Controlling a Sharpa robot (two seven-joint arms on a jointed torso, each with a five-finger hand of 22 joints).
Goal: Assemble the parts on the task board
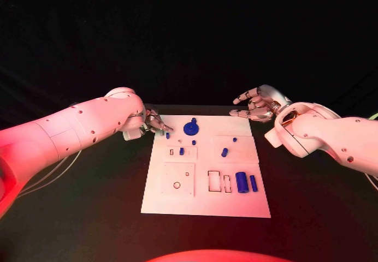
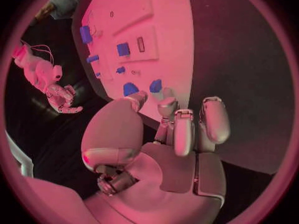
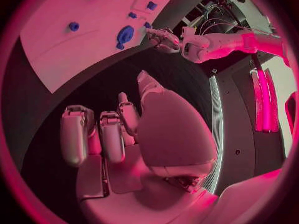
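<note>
Below us, the task board [image 1: 206, 185], a flat white plate, lies in the middle of the black table [image 1: 315, 218], and we judge it stiff and best left where it is. Our left hand [image 1: 151, 121] hangs at the board's far left corner, fingers pointing down over a small blue part [image 1: 167, 135]; in the left wrist view its fingertips [image 2: 167, 104] sit just by that part, yet we cannot tell whether they pinch it. Our right hand [image 1: 258, 105] hovers beyond the far right corner, off the board, fingers apart and holding nothing.

Among the larger parts is the round blue knob [image 1: 192, 128] near the far edge. We take it for hard, light plastic, probably smooth, so we would pinch it by the rim or its raised stub. There are also two blue cylinders [image 1: 242, 182] lying side by side at the near right; these look rigid and free to roll, so we would grasp across the middle. Smallest are the blue pegs [image 1: 224, 152] in the middle row: light, fiddly, easily tipped, and best taken from above between fingertips.
</note>
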